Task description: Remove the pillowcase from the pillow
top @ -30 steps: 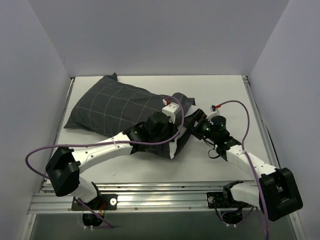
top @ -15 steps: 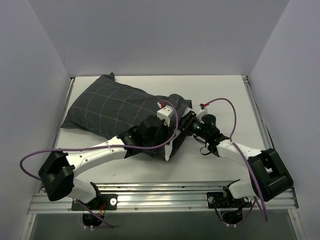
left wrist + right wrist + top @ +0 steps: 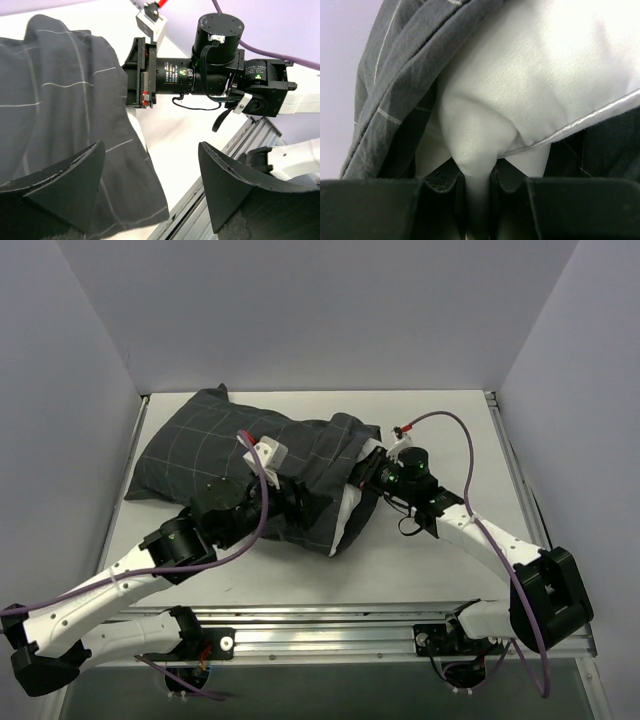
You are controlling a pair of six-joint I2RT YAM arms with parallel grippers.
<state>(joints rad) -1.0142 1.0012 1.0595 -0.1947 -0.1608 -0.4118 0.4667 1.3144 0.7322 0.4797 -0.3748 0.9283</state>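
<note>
Right wrist, nearest: right claw [image 3: 475, 172] is clamped tight on a pinch of the pillow [image 3: 545, 75]. The white corner bunches up between its two black fingers [image 3: 442, 182].
Left wrist, nearest: left claw [image 3: 151, 150] is spread wide with nothing between its pads. It hangs over the loose edge of the pillowcase [image 3: 50, 100]; whether it touches the cloth, cannot tell.
Pillow, location: lies on the surface [image 3: 430, 420], left of centre and almost wholly inside the case. Only its right end shows, at the open mouth in the top view.
Pillowcase, location: dark checked cloth runs from that mouth out to the far-left corner of the surface, slack and folded at the opening.
Handling, pillow: judged light, plump and very soft. It gives way under a pinch, so only a corner or the piped seam offers a firm hold.
Handling, pillowcase: judged thin, limp and non-slippery. It will drag on the filling rather than slide off freely.
Where to hold: keep the pillow anchored by its pinched corner. Take the case by a fold of the loose edge at the mouth, cloth only.
Writing: small sticker [image 3: 257, 70] on the right arm [image 3: 215, 60], print too small to read. No brand or label seen on either cloth.
</note>
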